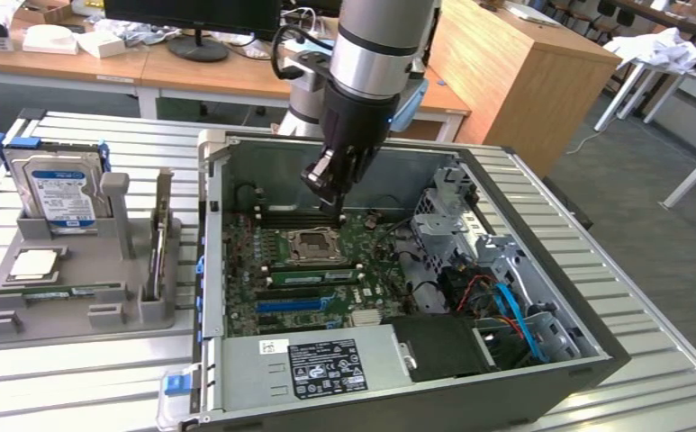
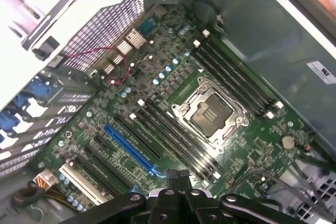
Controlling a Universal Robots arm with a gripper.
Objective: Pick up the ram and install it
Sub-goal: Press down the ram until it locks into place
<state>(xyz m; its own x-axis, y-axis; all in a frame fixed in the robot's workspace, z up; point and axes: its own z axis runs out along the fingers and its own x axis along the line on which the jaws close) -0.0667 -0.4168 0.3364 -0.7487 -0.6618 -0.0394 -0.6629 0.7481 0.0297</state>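
Looking at the jaws first: the black gripper (image 1: 333,202) is clenched tight, and in the wrist view its fingertips (image 2: 177,176) are pressed together with nothing I can make out between them. It hangs down inside the open dark grey computer case (image 1: 564,301), just over the green motherboard (image 1: 323,270), close to the long black memory slots (image 2: 231,82) at the far side of the square silver processor socket (image 1: 320,245). Past the socket, toward the camera, are more dark slots and the long blue expansion slot (image 1: 290,304), then the grey power supply with its white label (image 1: 311,364). The ram (image 1: 66,290), a thin green stick with little dark chips, isn't anywhere near the gripper: it's lying flat in a groove of the grey plastic parts holder (image 1: 84,317) on the slatted metal table (image 1: 84,382), off to the exterior view's left, well apart from the case. Same holder has a square silver processor chip (image 1: 33,264) beside the ram and a blue-labelled hard drive (image 1: 59,193) standing upright behind.
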